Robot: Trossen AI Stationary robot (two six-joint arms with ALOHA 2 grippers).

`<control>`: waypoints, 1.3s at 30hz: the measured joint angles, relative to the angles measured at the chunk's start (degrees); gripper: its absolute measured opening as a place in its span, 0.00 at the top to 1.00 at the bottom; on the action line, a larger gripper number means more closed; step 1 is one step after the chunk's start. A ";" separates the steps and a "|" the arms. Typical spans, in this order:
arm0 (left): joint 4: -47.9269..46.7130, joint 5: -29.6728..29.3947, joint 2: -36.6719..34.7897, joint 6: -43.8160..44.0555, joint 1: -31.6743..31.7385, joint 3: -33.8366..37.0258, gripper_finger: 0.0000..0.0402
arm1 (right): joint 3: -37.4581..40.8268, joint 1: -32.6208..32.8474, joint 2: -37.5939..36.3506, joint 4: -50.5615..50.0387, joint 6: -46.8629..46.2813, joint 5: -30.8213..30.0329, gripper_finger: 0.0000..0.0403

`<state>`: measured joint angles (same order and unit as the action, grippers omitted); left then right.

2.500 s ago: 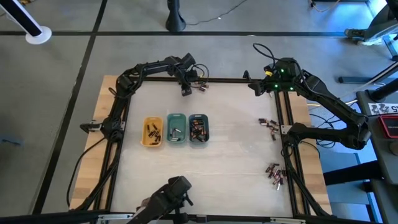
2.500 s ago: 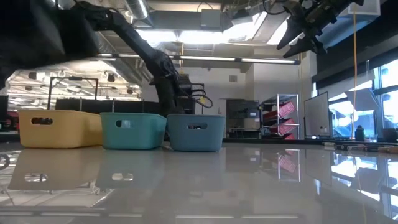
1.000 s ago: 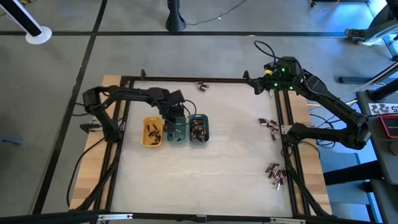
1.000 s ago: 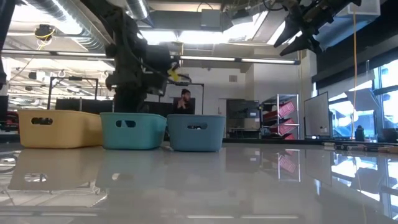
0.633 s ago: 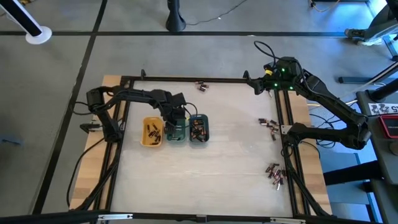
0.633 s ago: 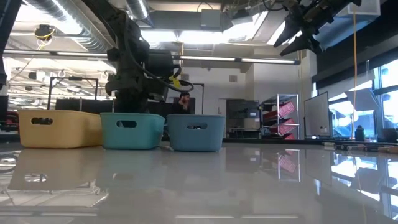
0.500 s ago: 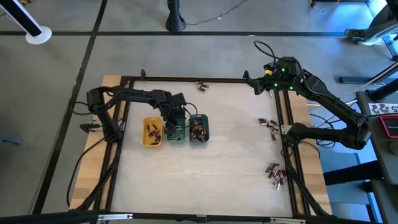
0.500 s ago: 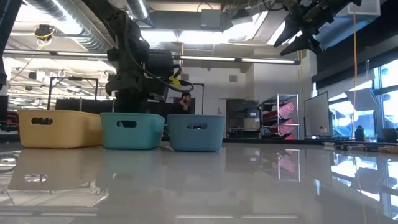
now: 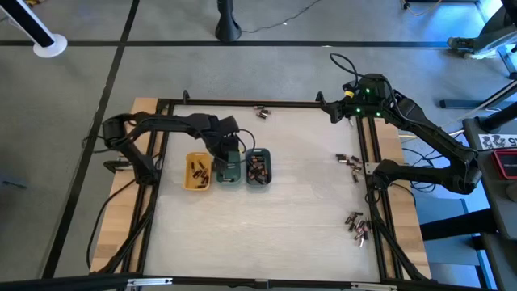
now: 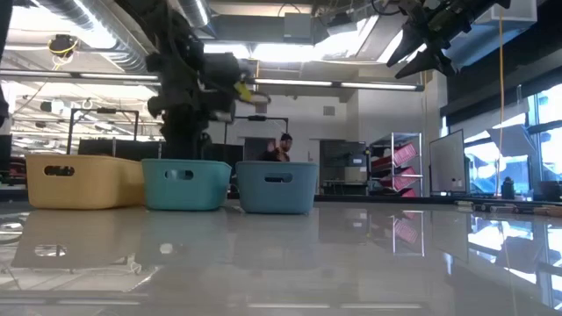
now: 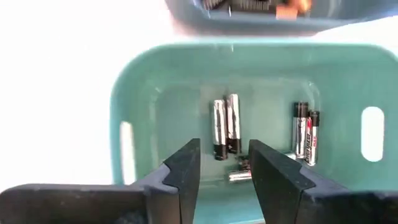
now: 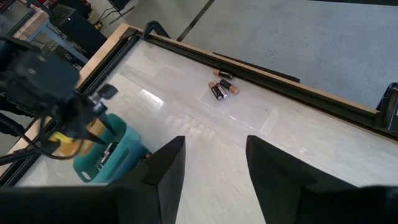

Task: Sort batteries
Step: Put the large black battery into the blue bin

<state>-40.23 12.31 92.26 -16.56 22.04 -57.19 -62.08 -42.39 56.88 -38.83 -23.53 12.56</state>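
The left gripper (image 9: 231,158) hangs directly over the green tray (image 9: 229,179), the middle one of three trays standing in a row on the left half of the table (image 9: 299,202). In the left wrist view its fingers (image 11: 183,168) stand apart with nothing between them. Through the gap, silvery batteries (image 11: 225,126) lie flat on the tray floor, with a second pair (image 11: 306,132) toward one end wall. This tray's share appears delivered.

The yellow tray (image 9: 196,173) on the left and the grey-blue tray (image 9: 258,167) on the right also contain batteries.

Unsorted batteries remain in three places:
- a small far-edge group (image 9: 262,112), just inside the far frame rail;
- a right-edge cluster (image 9: 350,161), beside the right rail;
- a near-right cluster (image 9: 356,225), closer to the near edge.

The governing relation for the next pick is reach. The far-edge group lies beyond and to the right of the left gripper, well apart from the trays, and is the only group on that arm's side of the table. In the right wrist view these batteries (image 12: 222,88) lie side by side, their long axes roughly along the far rail, so the fingers should probably close across the short dimension.

The right gripper (image 9: 334,111) is raised at the far right corner. Its fingers (image 12: 166,168) are apart and empty. It is the nearer arm to both right-hand clusters.
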 joint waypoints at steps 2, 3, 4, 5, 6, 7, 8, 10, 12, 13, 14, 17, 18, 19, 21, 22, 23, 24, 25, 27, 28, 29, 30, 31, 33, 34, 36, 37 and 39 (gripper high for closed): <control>0.45 -0.31 -2.43 -1.92 0.46 0.01 0.68 | 0.00 0.00 0.00 0.02 0.00 -0.02 0.57; 0.98 -0.32 -3.73 -3.02 0.75 0.00 0.68 | 0.00 0.00 0.00 0.07 0.02 -0.02 0.57; 1.42 -0.34 -5.02 -4.15 1.04 -0.02 0.68 | 0.00 0.00 0.00 0.14 0.02 -0.04 0.57; 1.87 -0.52 -6.41 -5.20 1.37 -0.02 0.68 | 0.00 0.00 0.00 0.20 0.02 -0.04 0.57; 2.69 -0.89 -7.78 -6.27 1.72 -0.02 0.68 | 0.00 0.00 0.00 0.22 0.02 -0.04 0.57; 3.90 -1.45 -9.10 -6.92 2.04 -0.02 0.68 | 0.00 0.00 0.00 0.21 0.02 -0.06 0.57; 5.13 -2.25 -10.52 -7.57 2.49 -0.02 0.68 | 0.00 0.00 0.00 0.22 0.02 -0.11 0.57; 7.72 -4.36 -12.68 -7.89 3.44 -0.03 0.68 | 0.00 -0.02 0.00 0.22 0.02 -0.52 0.57; 9.85 -5.45 -13.90 -7.73 4.86 -0.04 0.68 | 0.00 0.00 0.00 0.22 0.02 -0.52 0.57; 10.47 -5.52 -14.14 -7.33 5.67 -0.04 0.68 | 0.00 -0.01 0.00 0.22 0.02 -0.54 0.57; 10.94 -5.56 -14.18 -6.64 6.51 -0.04 0.68 | 0.00 -0.01 0.00 0.22 0.02 -0.54 0.57; 11.22 -5.60 -14.05 -5.61 9.10 -0.02 0.68 | 0.00 -0.02 0.00 0.28 0.00 -0.53 0.57; 11.94 -5.57 -13.82 -4.75 10.03 -0.02 0.68 | 0.00 -0.02 0.00 0.33 -0.02 -0.55 0.57; 13.16 -5.55 -13.63 -3.70 11.06 -0.02 0.68 | 0.00 0.00 0.01 0.58 -0.02 -0.61 0.57; 15.84 -5.54 -13.46 -1.51 13.29 -0.02 0.68 | 0.00 -0.02 0.25 1.75 -0.06 -0.80 0.57; 18.09 -5.56 -13.35 0.08 14.30 -0.02 0.68 | 0.00 -0.02 0.39 2.27 -0.07 -0.81 0.57; 20.33 -5.31 -13.28 1.84 15.43 -0.04 0.68 | 0.00 -0.02 0.60 2.54 -0.09 -0.84 0.57; 22.04 -4.73 -13.24 3.42 16.53 -0.04 0.68 | 0.00 0.00 0.85 2.90 -0.09 -0.86 0.57; 23.66 -3.57 -13.24 5.01 17.53 -0.02 0.68 | 0.00 0.00 1.27 3.46 -0.11 -0.99 0.57; 27.99 -1.14 -13.10 7.93 19.29 -0.04 0.68 | 0.00 -0.02 2.31 4.65 -0.24 -0.98 0.57; 29.47 -0.31 -12.94 9.56 19.98 -0.07 0.68 | 0.00 0.00 3.01 5.26 -0.44 -1.01 0.57; 30.96 0.25 -12.51 11.47 20.75 -0.07 0.68 | 0.00 -0.02 3.83 6.22 -0.52 -0.98 0.57; 32.51 0.78 -11.95 13.07 21.32 -0.08 0.68 | 0.00 0.00 4.72 7.09 -0.52 -0.85 0.57; 33.67 1.63 -11.24 14.54 21.86 -0.13 0.68 | 0.00 -0.02 5.72 7.86 -0.56 -0.27 0.57; 33.83 3.50 -9.19 16.37 22.64 -1.15 0.68 | 0.00 -0.02 8.00 9.71 -0.68 1.43 0.57; 33.62 4.54 -7.99 16.66 22.82 -2.05 0.68 | 0.00 -0.02 9.18 10.67 -0.75 2.42 0.57; 32.17 6.46 -5.56 16.62 22.93 -3.86 0.68 | 0.02 0.00 11.41 12.66 -1.63 3.80 0.57; 31.36 7.33 -4.28 16.57 22.89 -5.02 0.68 | 0.02 0.00 12.53 14.09 -1.78 4.41 0.57; 29.08 8.72 -1.74 16.15 22.81 -7.93 0.68 | 0.02 -0.02 14.58 16.41 -1.82 5.80 0.57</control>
<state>-11.14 21.04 90.52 -0.42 44.85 -65.12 -62.06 -42.41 71.46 -22.42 -25.35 18.36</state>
